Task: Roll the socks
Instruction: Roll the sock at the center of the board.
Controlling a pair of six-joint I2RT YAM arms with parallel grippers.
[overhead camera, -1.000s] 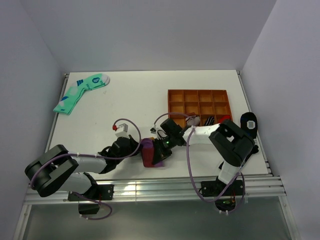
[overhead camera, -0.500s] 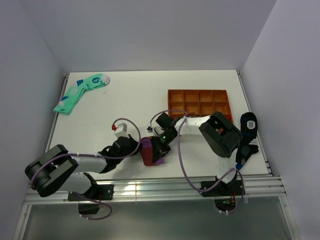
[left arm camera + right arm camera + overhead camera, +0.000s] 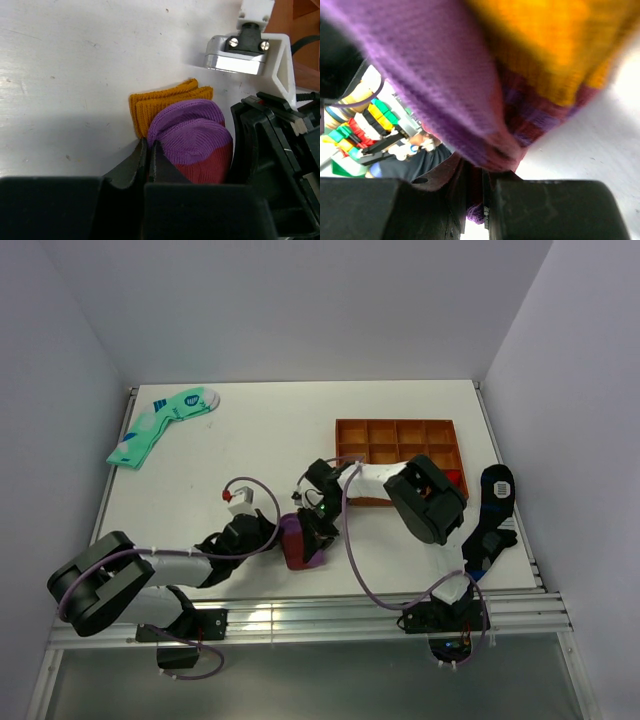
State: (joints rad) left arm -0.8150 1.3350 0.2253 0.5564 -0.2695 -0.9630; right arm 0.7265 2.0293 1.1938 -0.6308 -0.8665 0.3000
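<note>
The white worktop (image 3: 270, 430) carries an orange compartment tray (image 3: 395, 421) toward its right edge, mint-green socks (image 3: 160, 425) in the far left corner and a black sock (image 3: 490, 515) at the right edge. The socks (image 3: 300, 543), a maroon and purple bundle, lie near the middle of the near edge. The right gripper (image 3: 476, 172) pinches a fold of them; the left gripper (image 3: 148, 150) is closed, its tips against their side
</note>
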